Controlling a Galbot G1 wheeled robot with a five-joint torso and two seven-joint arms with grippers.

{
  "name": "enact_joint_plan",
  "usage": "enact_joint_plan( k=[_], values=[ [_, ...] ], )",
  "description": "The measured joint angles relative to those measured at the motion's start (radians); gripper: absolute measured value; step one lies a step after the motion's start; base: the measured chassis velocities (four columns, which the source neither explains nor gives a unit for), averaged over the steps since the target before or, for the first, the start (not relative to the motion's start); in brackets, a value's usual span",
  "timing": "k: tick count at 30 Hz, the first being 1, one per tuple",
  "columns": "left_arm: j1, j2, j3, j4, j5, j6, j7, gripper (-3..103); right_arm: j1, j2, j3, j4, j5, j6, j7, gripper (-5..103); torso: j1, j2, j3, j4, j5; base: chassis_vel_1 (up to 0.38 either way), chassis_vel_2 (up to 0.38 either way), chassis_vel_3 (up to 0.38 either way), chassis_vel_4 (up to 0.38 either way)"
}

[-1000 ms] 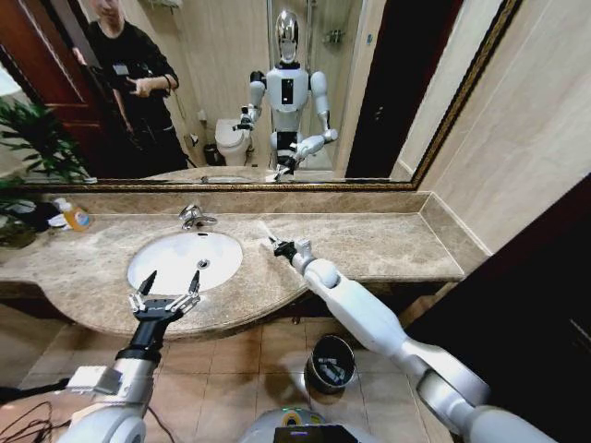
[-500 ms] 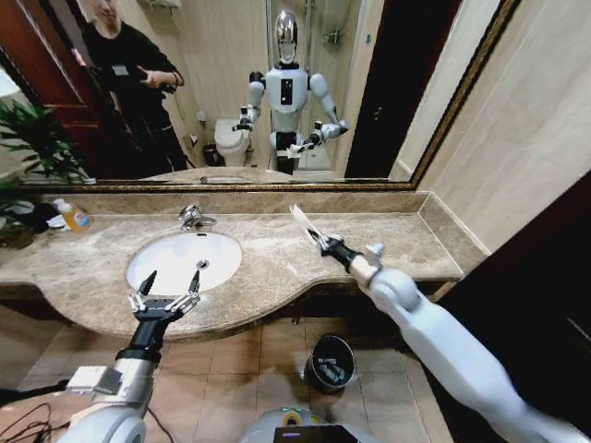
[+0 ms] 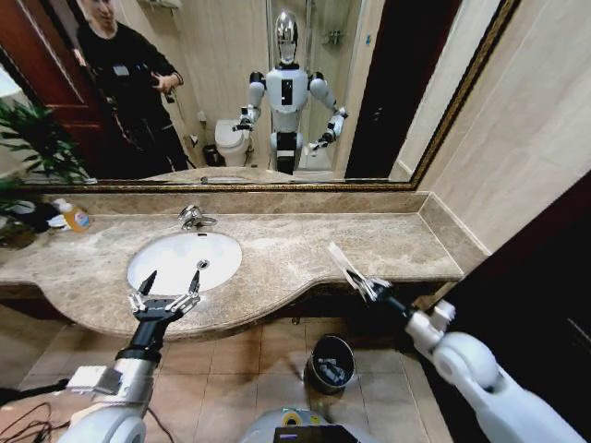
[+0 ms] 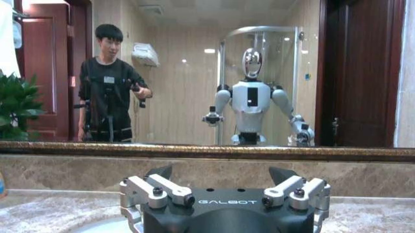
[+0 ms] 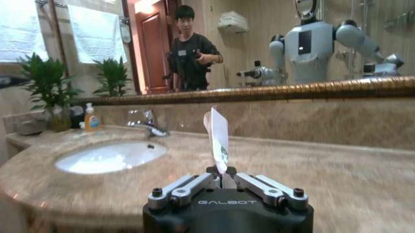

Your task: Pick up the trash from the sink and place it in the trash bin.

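My right gripper [image 3: 367, 286] is shut on a white wrapper [image 3: 343, 260], a piece of the trash, which sticks up from its jaws [image 5: 217, 136]. It hangs at the counter's front edge on the right, above and to the right of the trash bin [image 3: 331, 362], a dark round bin with a metal rim on the floor. The white oval sink [image 3: 185, 259] lies to the left, with nothing lying in the part of the basin I can see. My left gripper [image 3: 166, 293] stands open over the counter edge in front of the sink, empty [image 4: 220, 173].
A chrome tap [image 3: 194, 218] stands behind the sink and an orange-labelled soap bottle [image 3: 74, 217] at the far left by a plant. The beige marble counter [image 3: 406, 242] ends at the right wall. Tiled floor surrounds the bin. A mirror runs along the back.
My right arm has swung right and back from the middle of the counter to its front right edge, carrying the wrapper. The left arm has not moved.
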Motion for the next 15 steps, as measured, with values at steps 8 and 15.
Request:
enact_joint_plan(
  k=[8,15],
  values=[
    [0.0,0.0,0.0,0.0,0.0,0.0,0.0,100,-0.101,0.096,0.033,-0.109,-0.058,0.077,-0.168,0,0.0,0.0,0.0,-0.0002,-0.0007,0.0,0.0,0.0,0.0],
    [0.0,0.0,0.0,0.0,0.0,0.0,0.0,100,-0.018,0.192,-0.066,-0.287,-0.183,0.072,-0.071,0,0.0,0.0,0.0,-0.0003,-0.0001,0.0,0.0,0.0,0.0]
  ],
)
